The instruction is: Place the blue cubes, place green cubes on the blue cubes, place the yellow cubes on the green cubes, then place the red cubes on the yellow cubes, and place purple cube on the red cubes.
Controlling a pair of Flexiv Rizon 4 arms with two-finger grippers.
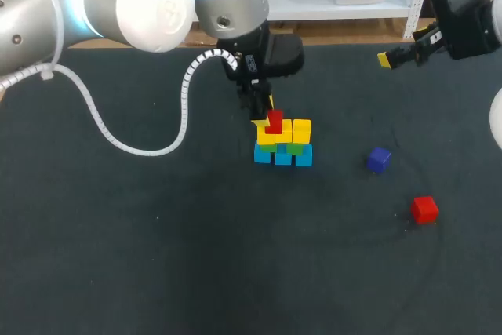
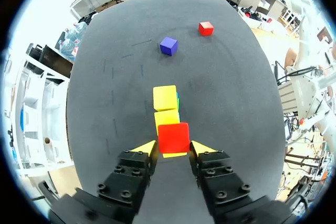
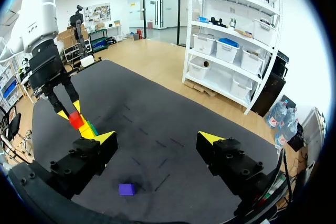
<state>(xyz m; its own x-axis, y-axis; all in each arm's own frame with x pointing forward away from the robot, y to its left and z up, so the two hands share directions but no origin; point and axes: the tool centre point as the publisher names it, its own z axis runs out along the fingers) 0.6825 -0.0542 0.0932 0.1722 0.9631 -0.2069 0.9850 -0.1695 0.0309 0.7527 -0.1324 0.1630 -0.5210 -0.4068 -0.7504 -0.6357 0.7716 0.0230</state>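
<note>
Fingers of my left gripper pinch a red cube from both sides, just above the yellow cubes. My right gripper hangs wide open, empty. Purple cube and second red cube lie well right.

The left gripper, clamped on a red cube, crowds the left-end top of the cube stack at mid-table; its white cable loops over the mat to the left. A purple cube and a loose red cube dot the right side, with room between. Open mat lies in front; the right gripper hangs spread, far right.
</note>
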